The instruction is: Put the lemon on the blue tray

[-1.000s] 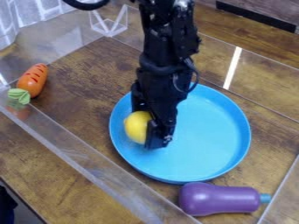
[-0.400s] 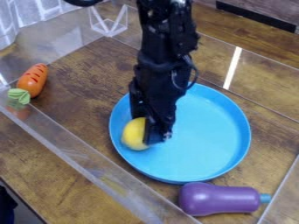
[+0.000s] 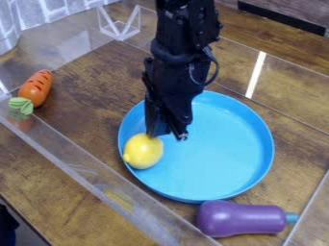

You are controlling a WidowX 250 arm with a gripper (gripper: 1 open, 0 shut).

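Wooden tabletop, clear barrier nearest us. Beyond it we see the lemon (image 3: 142, 151) lying free on the blue tray (image 3: 238, 159), near its left rim. Just behind, our gripper (image 3: 168, 128) hangs open and empty. We judge placement done; only retreating remains.

Lemon (image 3: 142, 151) on blue tray (image 3: 232, 154)

Black arm upright, hand (image 3: 167, 132) pointing straight down, open, empty

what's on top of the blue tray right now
Only the lemon lies on the blue tray, near its left rim. The gripper above hides a small part of the tray.
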